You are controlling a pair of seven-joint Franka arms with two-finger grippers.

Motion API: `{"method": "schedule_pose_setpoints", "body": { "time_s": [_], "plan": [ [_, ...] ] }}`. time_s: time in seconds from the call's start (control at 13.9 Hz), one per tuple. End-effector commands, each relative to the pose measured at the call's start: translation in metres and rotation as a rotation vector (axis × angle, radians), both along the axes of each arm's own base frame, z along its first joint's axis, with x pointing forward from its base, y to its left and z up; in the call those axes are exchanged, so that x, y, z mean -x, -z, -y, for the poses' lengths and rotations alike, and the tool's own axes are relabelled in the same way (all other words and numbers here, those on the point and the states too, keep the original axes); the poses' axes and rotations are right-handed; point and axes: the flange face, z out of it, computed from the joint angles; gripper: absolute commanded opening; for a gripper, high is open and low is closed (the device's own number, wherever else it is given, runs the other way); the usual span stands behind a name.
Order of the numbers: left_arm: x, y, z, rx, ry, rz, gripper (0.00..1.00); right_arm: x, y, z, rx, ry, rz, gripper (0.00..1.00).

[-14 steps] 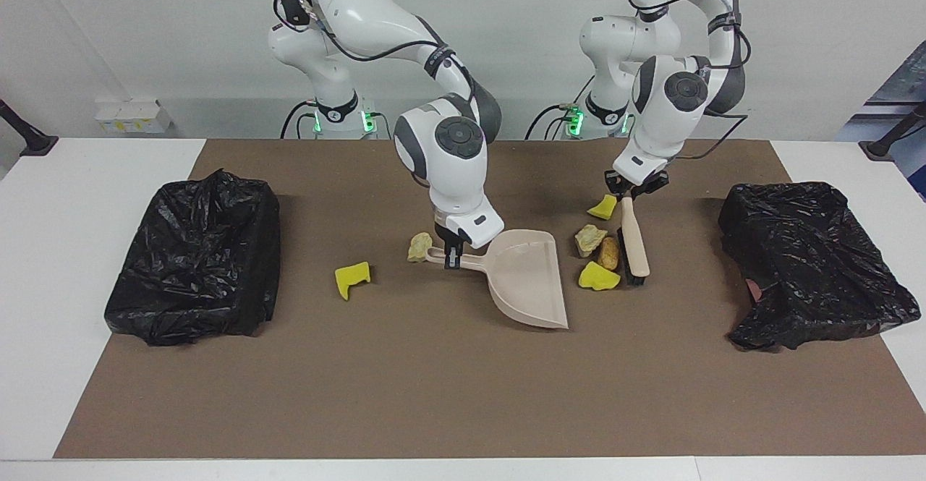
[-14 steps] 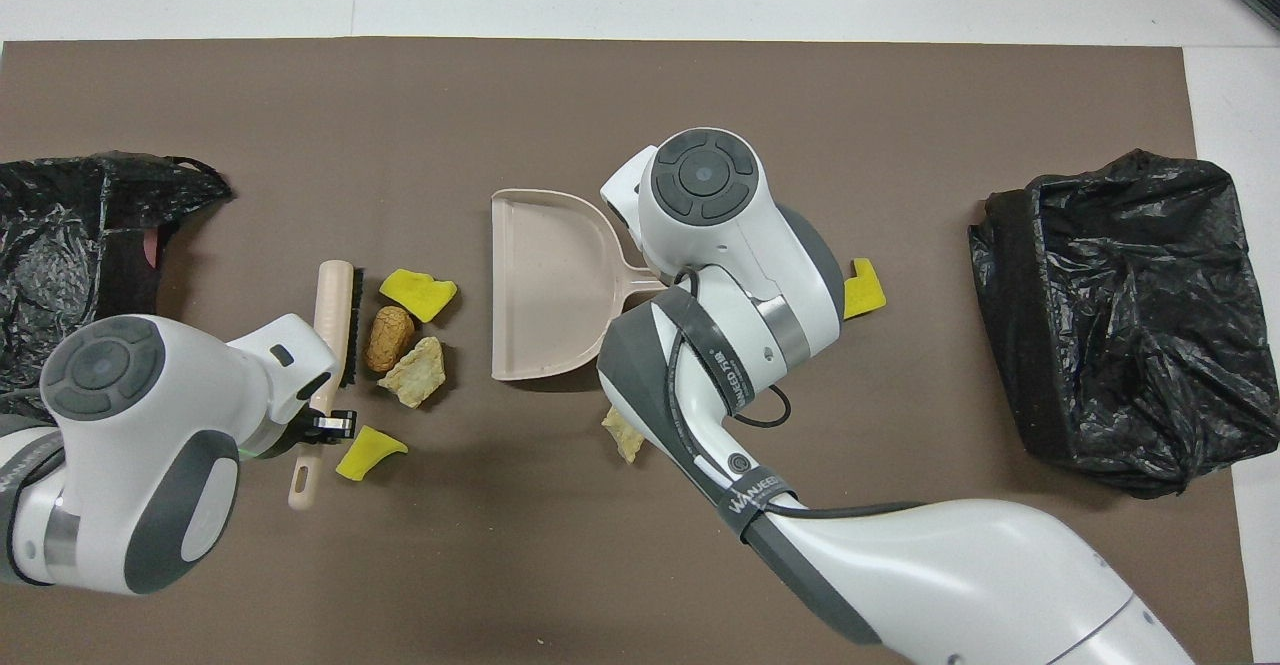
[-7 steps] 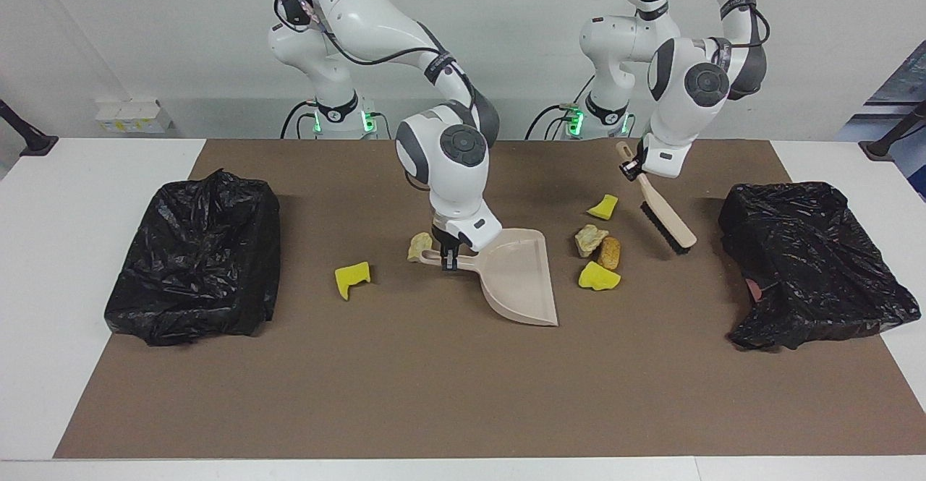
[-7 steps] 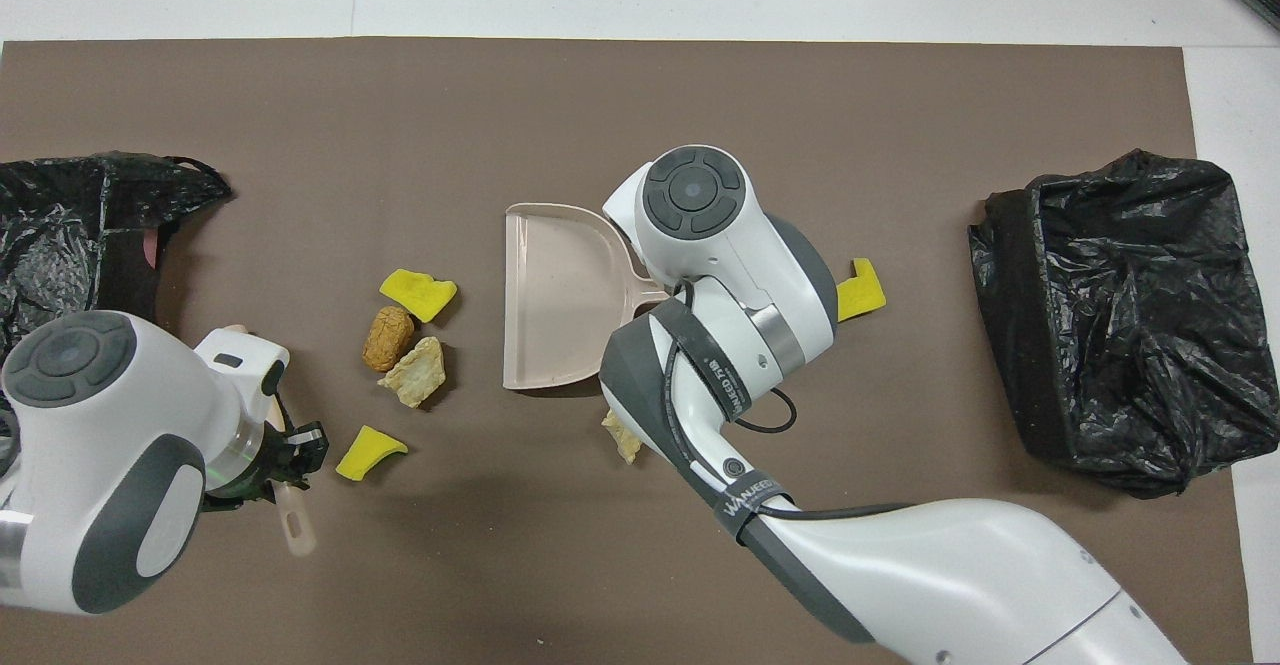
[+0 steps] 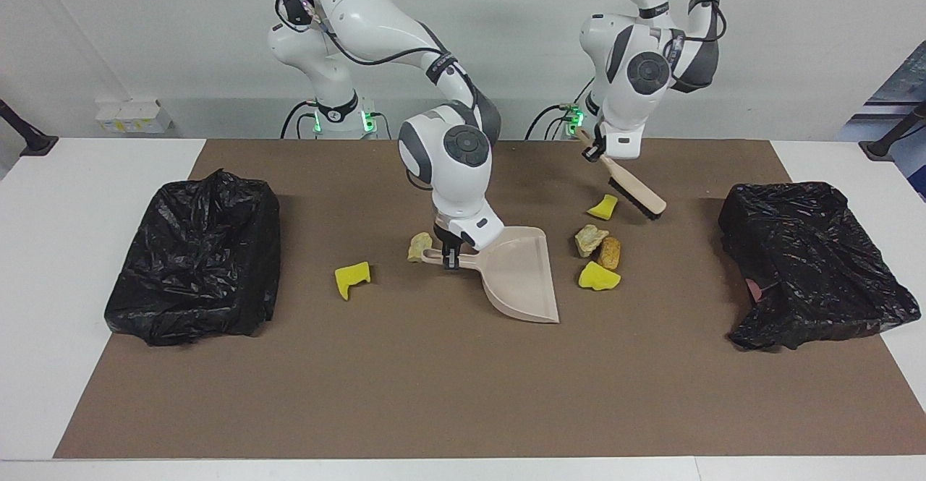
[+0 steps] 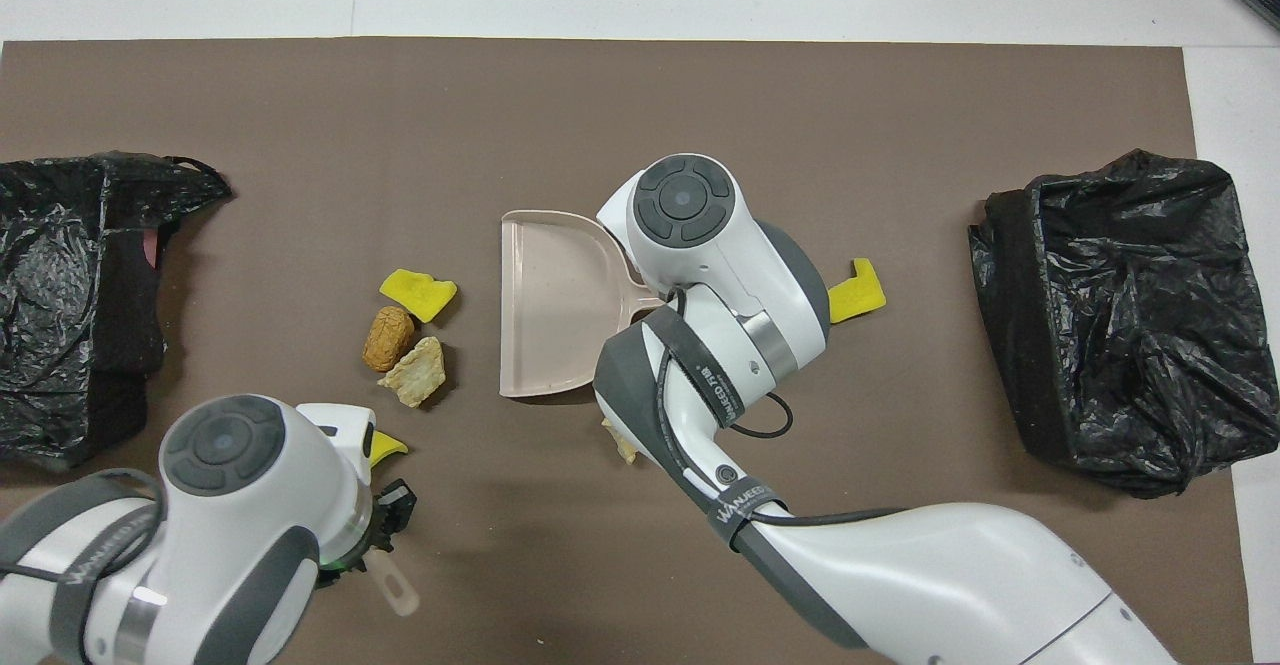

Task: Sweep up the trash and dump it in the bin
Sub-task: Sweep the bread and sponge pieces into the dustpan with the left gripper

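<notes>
Brush (image 5: 633, 187) has been lifted clear of the surface (image 5: 434, 394), pulled back from the scraps (image 5: 599, 253) over the robots' end, so sweeping has not begun. Left end effector (image 5: 595, 150) pinches its handle, brush slanting down over a yellow chunk (image 5: 602, 207). Right end effector (image 5: 450, 253) still pinches the dustpan (image 5: 522, 275) handle, pan flat beside three clustered scraps.
</notes>
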Motion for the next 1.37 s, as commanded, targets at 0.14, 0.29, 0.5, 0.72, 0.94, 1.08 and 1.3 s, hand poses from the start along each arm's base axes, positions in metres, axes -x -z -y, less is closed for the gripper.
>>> {"method": "schedule_pose_setpoints", "body": {
  "time_s": [0.14,0.29,0.5,0.72,0.94,1.08,1.3],
  "plan": [
    [0.020,0.018,0.034,0.033,-0.072,0.046,0.00,0.014,-0.002,-0.002,0.016,-0.065,0.007,0.00],
    [-0.004,0.022,0.036,0.085,-0.103,0.138,0.00,0.013,-0.002,-0.002,0.014,-0.063,0.011,0.00],
    [-0.066,0.012,0.028,0.152,-0.086,0.207,0.00,0.013,-0.002,-0.002,0.015,-0.064,0.012,0.00],
    [-0.084,0.003,0.029,0.196,0.046,0.186,0.00,0.013,-0.003,-0.002,0.014,-0.064,0.013,0.00],
    [-0.098,-0.014,0.007,0.215,0.098,0.174,0.00,0.013,-0.003,-0.003,0.014,-0.065,0.013,0.00],
    [-0.101,-0.019,-0.011,0.232,0.171,0.145,0.00,0.013,-0.004,-0.003,0.015,-0.065,0.012,0.00],
    [-0.106,-0.016,-0.045,0.250,0.193,0.152,0.00,0.011,-0.003,0.000,0.014,-0.061,0.013,0.00]
  ]
}}
